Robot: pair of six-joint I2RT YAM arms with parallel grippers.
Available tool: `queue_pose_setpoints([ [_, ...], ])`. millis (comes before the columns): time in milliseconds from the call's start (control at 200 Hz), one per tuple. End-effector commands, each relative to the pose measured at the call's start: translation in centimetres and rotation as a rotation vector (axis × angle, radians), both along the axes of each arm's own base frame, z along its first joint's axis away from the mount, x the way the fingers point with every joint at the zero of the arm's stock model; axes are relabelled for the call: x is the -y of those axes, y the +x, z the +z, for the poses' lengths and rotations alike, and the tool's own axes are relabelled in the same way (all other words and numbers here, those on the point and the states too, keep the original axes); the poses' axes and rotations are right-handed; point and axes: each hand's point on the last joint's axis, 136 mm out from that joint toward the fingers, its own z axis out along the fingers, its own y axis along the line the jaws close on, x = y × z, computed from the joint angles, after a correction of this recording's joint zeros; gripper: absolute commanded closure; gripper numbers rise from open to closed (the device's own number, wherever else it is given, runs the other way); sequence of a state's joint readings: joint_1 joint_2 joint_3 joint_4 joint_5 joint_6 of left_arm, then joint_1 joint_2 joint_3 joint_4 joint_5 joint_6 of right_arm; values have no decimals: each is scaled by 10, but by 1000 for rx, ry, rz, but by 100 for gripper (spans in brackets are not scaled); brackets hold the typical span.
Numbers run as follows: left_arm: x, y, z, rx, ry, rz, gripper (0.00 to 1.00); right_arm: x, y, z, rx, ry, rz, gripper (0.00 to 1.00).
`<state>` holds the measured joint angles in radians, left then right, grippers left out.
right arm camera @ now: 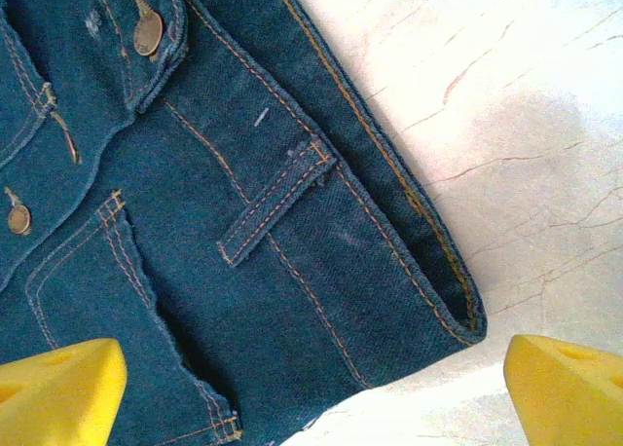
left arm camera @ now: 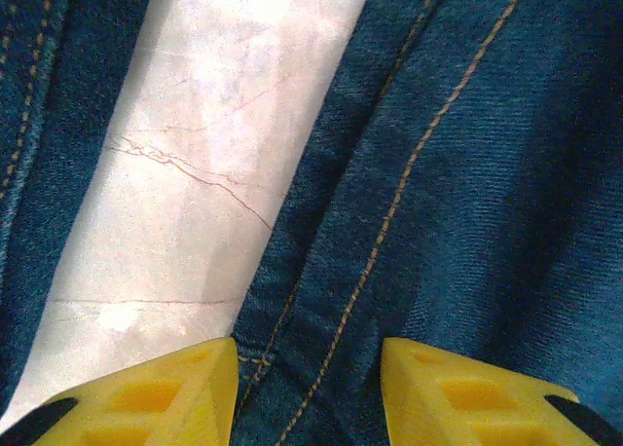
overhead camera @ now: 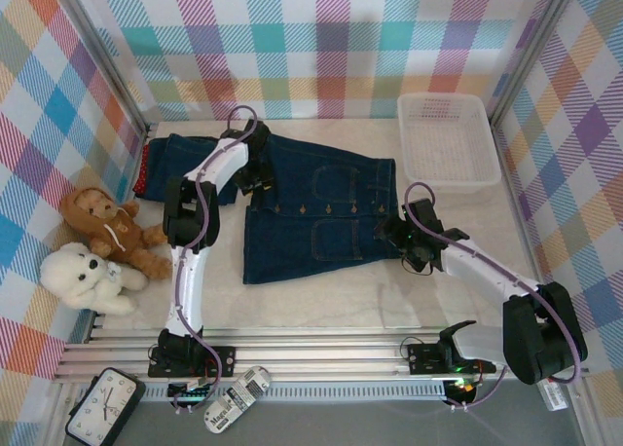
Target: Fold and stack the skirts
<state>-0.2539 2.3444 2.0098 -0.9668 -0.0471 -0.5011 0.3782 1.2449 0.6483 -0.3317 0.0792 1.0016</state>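
Once straddled, buttoned denim skirt should be pinched deep.
Left gripper, 10 o'clock: hold unclear; right gripper, 4 o'clock: agape.

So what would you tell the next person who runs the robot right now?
Left gripper: fingers apart over a denim edge where the two denim skirts nearly meet. Nothing looks pinched yet.
Right gripper: wide open, over the waistband corner of the buttoned denim skirt, holding nothing.
Things: the buttoned skirt lies spread flat mid-table. The second denim skirt lies to its left, and a red skirt peeks out at the far left end.
Done: the second denim skirt is folded and stacked on the red one.
Left: fold the buttoned skirt, then add it to the stack.
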Motion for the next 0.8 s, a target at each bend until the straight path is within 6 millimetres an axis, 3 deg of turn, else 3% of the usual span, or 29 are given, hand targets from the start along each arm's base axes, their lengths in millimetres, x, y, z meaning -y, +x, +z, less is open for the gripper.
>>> queue_pose_setpoints([
  [0,-4,-2,-2,-18,19,-12,57,3,3,0,5,-21,5,1],
  [135,6,1,-10,-24,-31,-35,58,2,4,0,7,-20,12,1],
  [275,0,0,-14,-34,5,-24,81,3,3,-2,2,-21,13,1],
  [450,-14,-1,-3,-16,81,-23,97,3,1,-4,0,-24,14,1],
  [555,-23,-1,14,5,130,-21,98,3,1,-3,2,-23,16,1],
  [625,-27,-1,28,27,160,-21,94,4,0,-5,0,-25,16,1],
  [795,-47,-15,54,34,268,0,53,5,-3,-8,-14,-15,-3,1],
])
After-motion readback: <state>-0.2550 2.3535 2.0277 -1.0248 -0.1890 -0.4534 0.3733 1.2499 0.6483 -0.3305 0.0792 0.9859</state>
